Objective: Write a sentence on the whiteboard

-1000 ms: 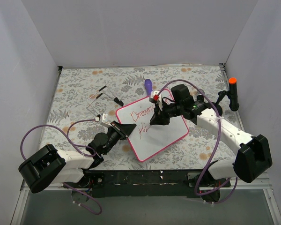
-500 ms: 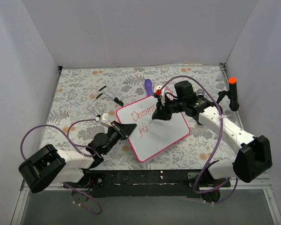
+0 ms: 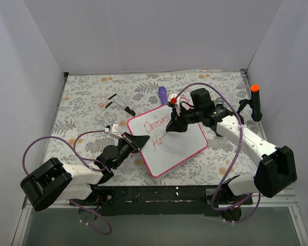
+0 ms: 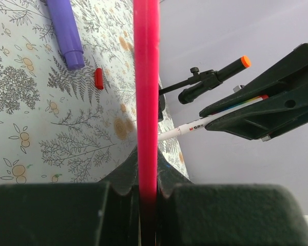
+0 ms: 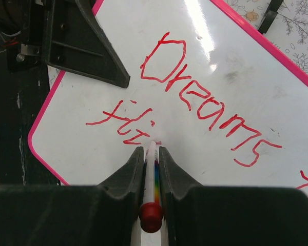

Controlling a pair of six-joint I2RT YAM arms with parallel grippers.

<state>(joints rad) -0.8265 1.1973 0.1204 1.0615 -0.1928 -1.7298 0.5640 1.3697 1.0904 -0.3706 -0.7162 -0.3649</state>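
The whiteboard [image 3: 177, 146], white with a pink-red frame, lies tilted on the floral table. My left gripper [image 3: 138, 141] is shut on its left edge; the frame [image 4: 146, 92] runs up between the jaws in the left wrist view. My right gripper [image 3: 174, 125] is shut on a white marker [image 5: 152, 169] with a rainbow stripe and red end, its tip touching the board [image 5: 236, 72]. The sentence [image 5: 205, 102] reads "Dreams" in red, with a second line of a few strokes [image 5: 123, 123] just beside the tip. In the top view the sentence [image 3: 156, 125] shows faintly.
A purple pen-like stick [image 3: 162, 94] lies behind the board, also in the left wrist view [image 4: 65, 33], with a small red cap [image 4: 99, 78] near it. A black stand with an orange tip [image 3: 254, 100] is at the far right. A wire-frame object [image 3: 110, 107] lies at the left.
My right gripper has shifted slightly right and back with the marker along the second line. The left gripper and the board have not moved.
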